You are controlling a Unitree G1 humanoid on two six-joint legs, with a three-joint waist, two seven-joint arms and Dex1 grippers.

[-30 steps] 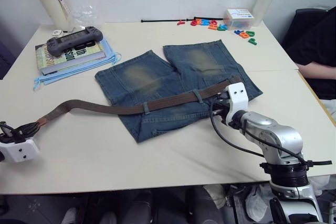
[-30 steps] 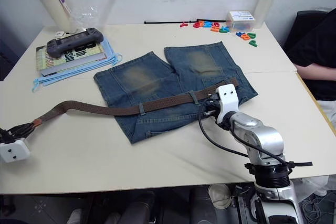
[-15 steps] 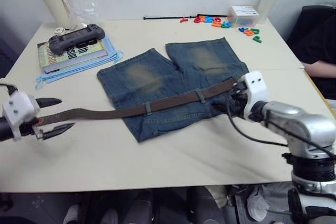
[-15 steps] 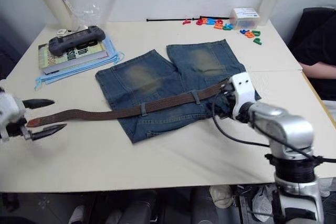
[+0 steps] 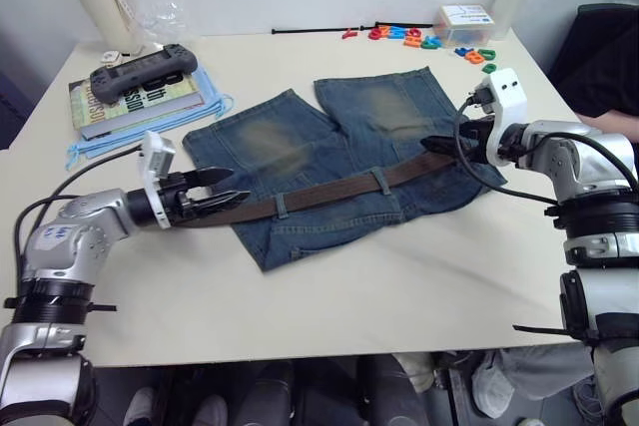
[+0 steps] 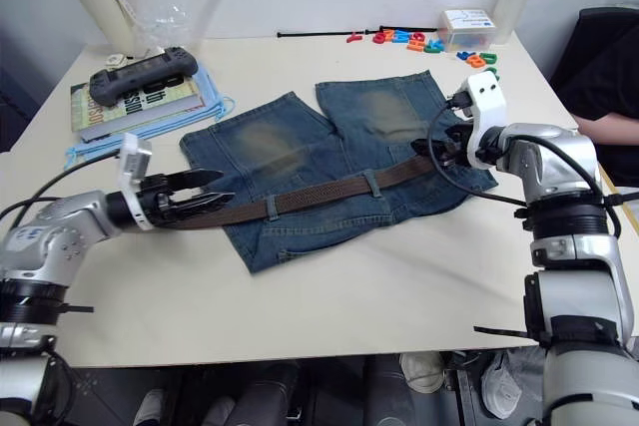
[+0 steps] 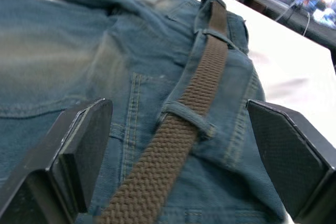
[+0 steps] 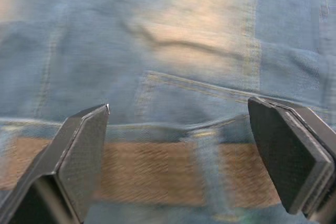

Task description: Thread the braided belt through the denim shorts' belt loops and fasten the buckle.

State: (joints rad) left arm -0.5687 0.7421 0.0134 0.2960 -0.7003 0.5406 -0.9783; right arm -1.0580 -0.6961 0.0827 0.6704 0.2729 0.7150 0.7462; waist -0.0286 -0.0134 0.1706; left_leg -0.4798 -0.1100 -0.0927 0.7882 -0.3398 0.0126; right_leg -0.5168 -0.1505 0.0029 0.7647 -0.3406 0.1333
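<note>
Cream tabletop (image 5: 399, 296) lies bare nearest the robot. On it, faded blue denim shorts (image 5: 300, 152) lie flat with the waistband toward the robot and the legs pointing away. A dark-brown braided belt (image 5: 329, 193) runs across the waistband, passing under two belt loops (image 5: 283, 206), one near the middle and one further toward the left side.

The left gripper (image 5: 222, 194) sits at the shorts' left edge with its black fingers spread, one on each side of the belt's left end, not clamped on it. The right gripper (image 5: 436, 145) hangs at the belt's right end over the shorts' right side, fingers apart and holding nothing. The buckle cannot be made out.

Further back on the left, a black game controller (image 5: 140, 71) rests on a book (image 5: 125, 105) atop a light-blue cloth (image 5: 150, 132), with a cream bottle (image 5: 97, 5) behind. At the far edge lie a thin black cord (image 5: 319, 31), coloured plastic letters (image 5: 424, 39) and a small box (image 5: 464, 19).
</note>
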